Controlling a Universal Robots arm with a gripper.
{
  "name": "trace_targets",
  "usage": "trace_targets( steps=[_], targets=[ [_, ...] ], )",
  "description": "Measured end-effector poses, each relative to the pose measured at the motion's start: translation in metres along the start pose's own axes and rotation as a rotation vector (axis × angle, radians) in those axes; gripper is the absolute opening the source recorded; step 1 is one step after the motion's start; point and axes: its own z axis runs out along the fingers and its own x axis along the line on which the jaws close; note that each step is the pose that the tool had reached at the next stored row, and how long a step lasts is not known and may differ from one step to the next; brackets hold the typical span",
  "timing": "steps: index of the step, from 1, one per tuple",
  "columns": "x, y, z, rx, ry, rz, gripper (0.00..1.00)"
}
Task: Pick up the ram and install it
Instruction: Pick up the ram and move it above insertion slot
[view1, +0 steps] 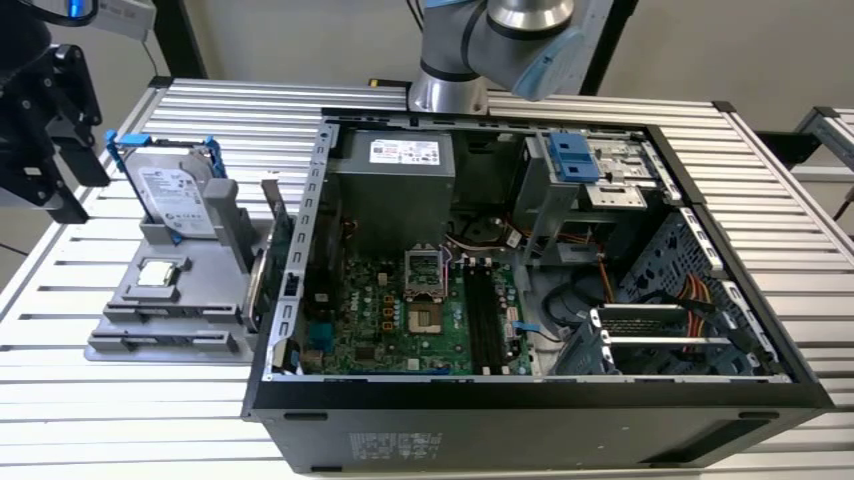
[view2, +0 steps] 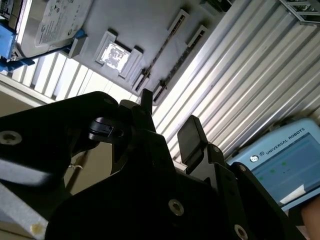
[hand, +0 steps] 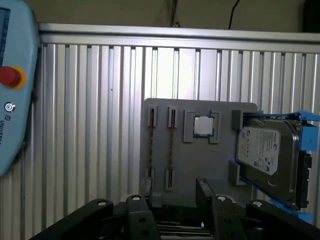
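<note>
The ram (hand: 171, 150) is a thin dark stick standing on edge in a slot of the grey holder (hand: 220, 165), beside a second slot; in the second wrist view the ram (view2: 162, 47) runs across the same holder. My black gripper (view1: 67, 180) hangs at the exterior view's far left, above the table's edge and apart from the holder (view1: 120, 345). In both wrist views the gripper (hand: 174, 192) (view2: 170, 120) is open, with nothing between its fingers (hand: 145, 192). The open computer case (view1: 287, 400) lies in the middle, its motherboard (view1: 387, 320) exposed.
On the holder stand a silver hard drive in a blue frame (view1: 174, 195) and a small square chip (view1: 160, 272). A green expansion card (view1: 267, 265) stands upright between holder and case. A light blue teach pendant (hand: 12, 90) is held by a person at the ribbed table's edge.
</note>
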Motion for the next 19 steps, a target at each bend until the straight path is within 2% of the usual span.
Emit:
trace_targets(
  steps=[19],
  targets=[
    [0.0000, -0.0003, 0.0111, 0.0000, 0.0014, 0.000, 1.00]
  ],
)
